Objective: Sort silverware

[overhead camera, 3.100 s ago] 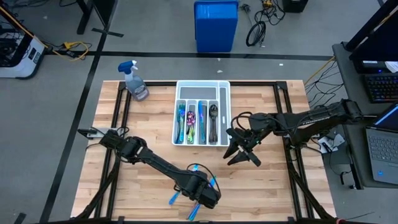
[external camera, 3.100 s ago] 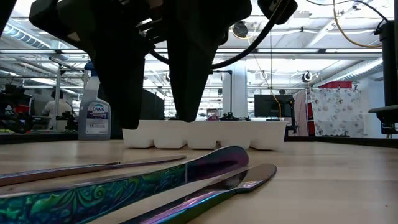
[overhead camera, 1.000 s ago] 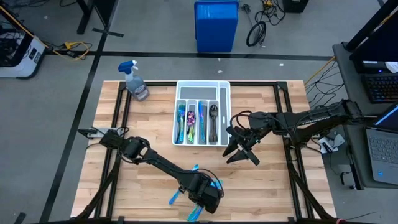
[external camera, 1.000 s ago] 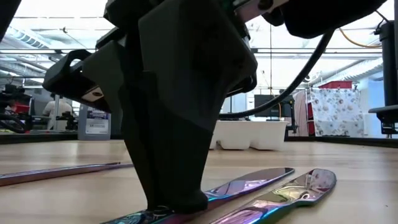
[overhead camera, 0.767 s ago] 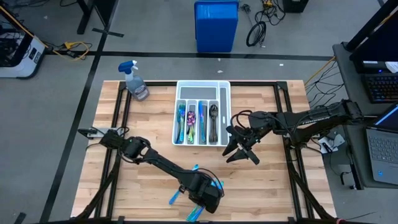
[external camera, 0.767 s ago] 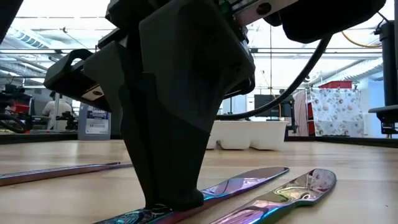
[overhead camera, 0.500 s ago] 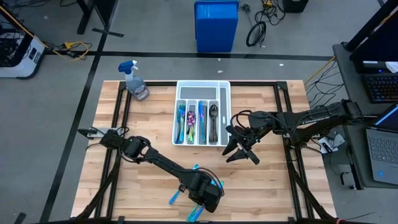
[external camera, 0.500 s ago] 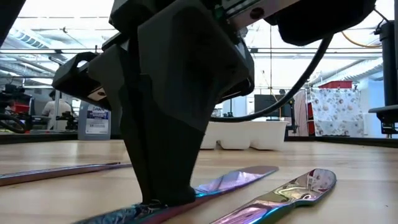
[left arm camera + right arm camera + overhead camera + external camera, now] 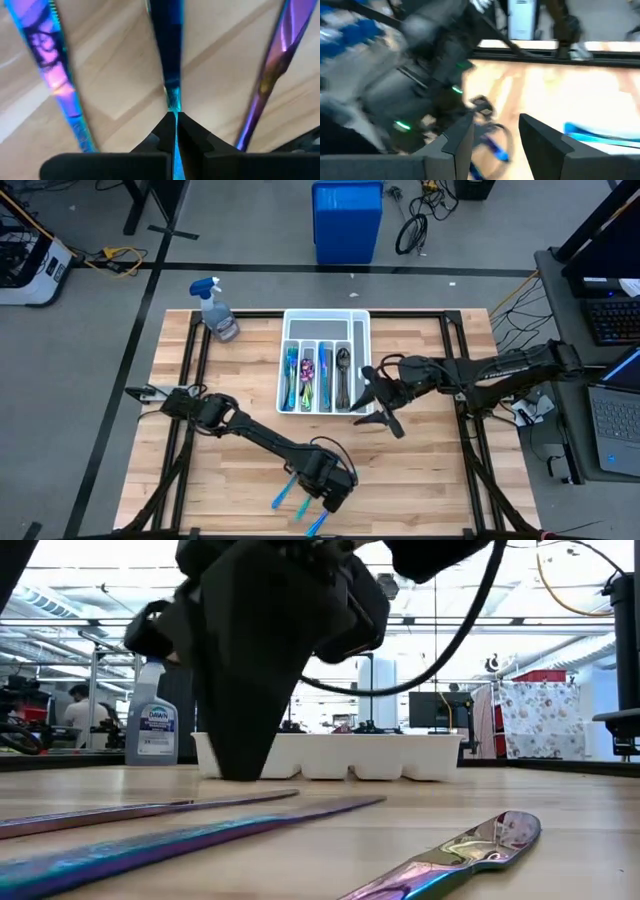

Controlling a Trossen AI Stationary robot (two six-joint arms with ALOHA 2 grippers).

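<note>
My left gripper [image 9: 322, 498] stands near the table's front edge, pointing down, shut on a slim dark-blue knife [image 9: 167, 45]. An iridescent blue knife [image 9: 55, 80] and a purple knife [image 9: 272, 75] lie flat on the wood on either side. In the low view the gripper [image 9: 240, 776] hangs above a long blue strip [image 9: 250, 828]; I cannot tell whether that is the held knife. A rainbow knife [image 9: 460, 850] lies nearer. My right gripper [image 9: 380, 418] hovers open by the white tray's [image 9: 284, 360] near right corner, with nothing between its fingers [image 9: 455, 140]. My left gripper pinches the knife between its two shut fingers, a thin blue edge [image 9: 173, 102] showing at the fingertips. The fingers [image 9: 192, 137] come from above, pointing down, and the knife runs on away from them. How much of the knife rests on the wood does not show.
The tray holds blue, rainbow and dark cutlery in its slots [image 9: 307, 372]. A spray bottle [image 9: 217, 310] stands at the table's far left corner. Another slim piece [image 9: 150, 810] lies on the left. A blue bin [image 9: 347, 220] stands on the floor beyond the table.
My left gripper has shut and rolled a little. The knife that showed a broad face under its fingers now shows as a thin strip. My right gripper has rolled and drawn toward the tray's near right corner, still open.
</note>
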